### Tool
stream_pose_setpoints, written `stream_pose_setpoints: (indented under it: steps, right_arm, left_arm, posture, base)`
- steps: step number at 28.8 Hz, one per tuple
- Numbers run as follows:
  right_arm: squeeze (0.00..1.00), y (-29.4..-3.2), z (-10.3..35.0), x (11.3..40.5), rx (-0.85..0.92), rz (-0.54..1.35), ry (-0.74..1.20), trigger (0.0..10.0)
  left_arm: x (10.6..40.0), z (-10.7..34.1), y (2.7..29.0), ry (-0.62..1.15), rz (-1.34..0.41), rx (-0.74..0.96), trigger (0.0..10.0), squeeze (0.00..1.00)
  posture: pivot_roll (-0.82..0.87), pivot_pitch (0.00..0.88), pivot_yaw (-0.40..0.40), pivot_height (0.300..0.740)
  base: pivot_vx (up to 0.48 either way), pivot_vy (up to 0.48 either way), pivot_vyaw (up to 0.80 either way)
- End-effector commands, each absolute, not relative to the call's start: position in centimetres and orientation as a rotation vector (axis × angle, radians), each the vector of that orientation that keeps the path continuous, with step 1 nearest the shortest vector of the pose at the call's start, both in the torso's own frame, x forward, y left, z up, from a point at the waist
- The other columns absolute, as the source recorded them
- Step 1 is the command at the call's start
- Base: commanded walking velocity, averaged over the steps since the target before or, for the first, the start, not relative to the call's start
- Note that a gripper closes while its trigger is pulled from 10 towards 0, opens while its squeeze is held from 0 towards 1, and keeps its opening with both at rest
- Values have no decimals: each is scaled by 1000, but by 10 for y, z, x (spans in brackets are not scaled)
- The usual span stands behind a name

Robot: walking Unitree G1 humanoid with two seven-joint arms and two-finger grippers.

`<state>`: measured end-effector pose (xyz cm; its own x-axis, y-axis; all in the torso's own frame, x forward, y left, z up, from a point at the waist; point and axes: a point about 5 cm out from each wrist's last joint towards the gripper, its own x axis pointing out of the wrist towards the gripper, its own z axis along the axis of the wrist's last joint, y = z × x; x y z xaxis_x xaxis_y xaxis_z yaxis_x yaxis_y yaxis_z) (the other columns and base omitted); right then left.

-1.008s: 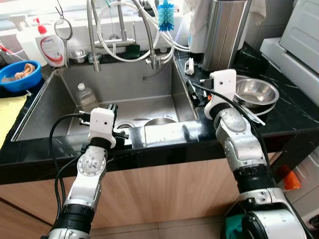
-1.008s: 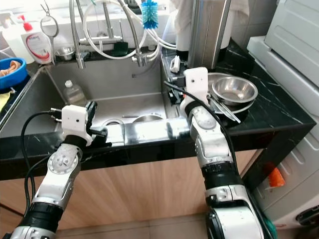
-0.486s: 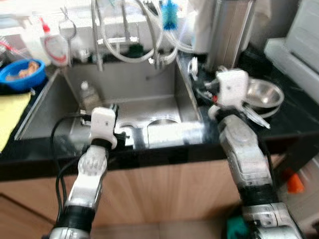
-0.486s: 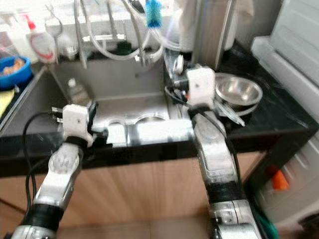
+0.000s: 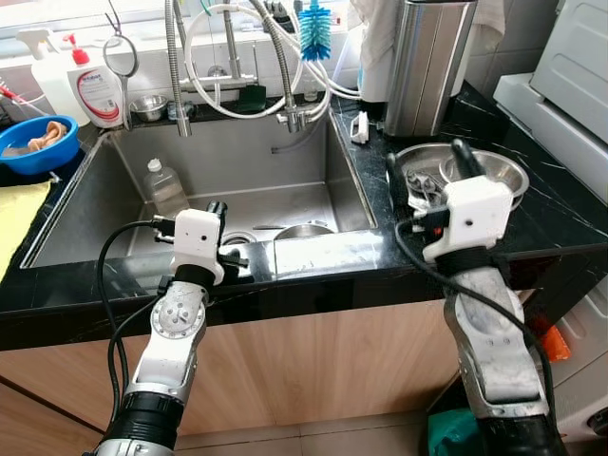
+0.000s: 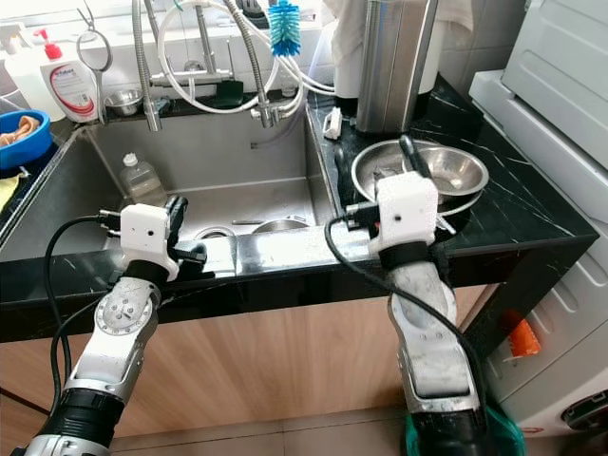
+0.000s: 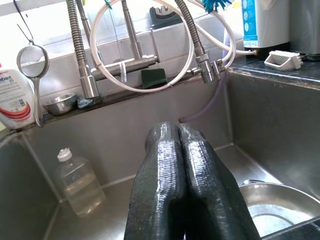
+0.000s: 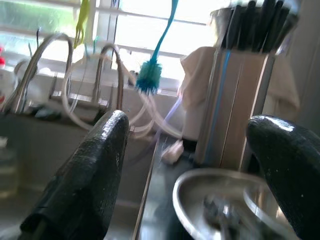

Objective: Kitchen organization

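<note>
Your right hand (image 8: 190,165) is spread wide, its two black fingers (image 8: 85,175) far apart with nothing between them, raised over the black table (image 5: 560,223) just in front of the steel bowls (image 5: 465,176). Those bowls sit on the table to the right of the sink (image 5: 123,199), with what look like metal utensils lying in the nearer one (too small to tell which kind). Behind them stands a tall steel canister (image 5: 429,62) with a cloth draped beside it. Your left hand (image 7: 182,180) is clenched, its fingers pressed flat together and holding nothing, poised at the front edge of the sink and pointing into the basin. In the basin you have a clear plastic bottle (image 7: 77,182) standing near the far left corner and a round steel pan (image 7: 272,205) low on the right side. Above the sink hang the coiled faucet hoses (image 5: 228,57) and a blue bottle brush (image 5: 315,28). A white soap bottle (image 5: 95,85) and a blue bowl (image 5: 38,147) sit at the sink's left end.
</note>
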<state>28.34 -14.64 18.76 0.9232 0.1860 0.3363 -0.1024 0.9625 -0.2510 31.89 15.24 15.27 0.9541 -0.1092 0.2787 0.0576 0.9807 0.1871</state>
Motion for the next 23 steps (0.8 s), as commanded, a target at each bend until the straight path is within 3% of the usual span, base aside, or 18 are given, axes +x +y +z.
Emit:
stream_pose_setpoints:
  steps: [1,11,23]
  right_arm:
    - [0,-153,189,280,-209,102,-335,10000]
    - [0,-177,170,273,-222,18,-239,10000]
    - [0,-174,162,274,-200,57,-201,10000]
  left_arm:
    - [319,153,155,-294,-77,183,10000,0]
    - [318,151,155,-287,-84,182,10000,0]
    - [318,151,155,-288,-87,185,10000,0]
  posture:
    - [-232,0,59,731]
    - [-238,0,56,731]
    - [-231,0,56,731]
  base:
    - [0,0,0]
    - [0,0,0]
    - [0,0,0]
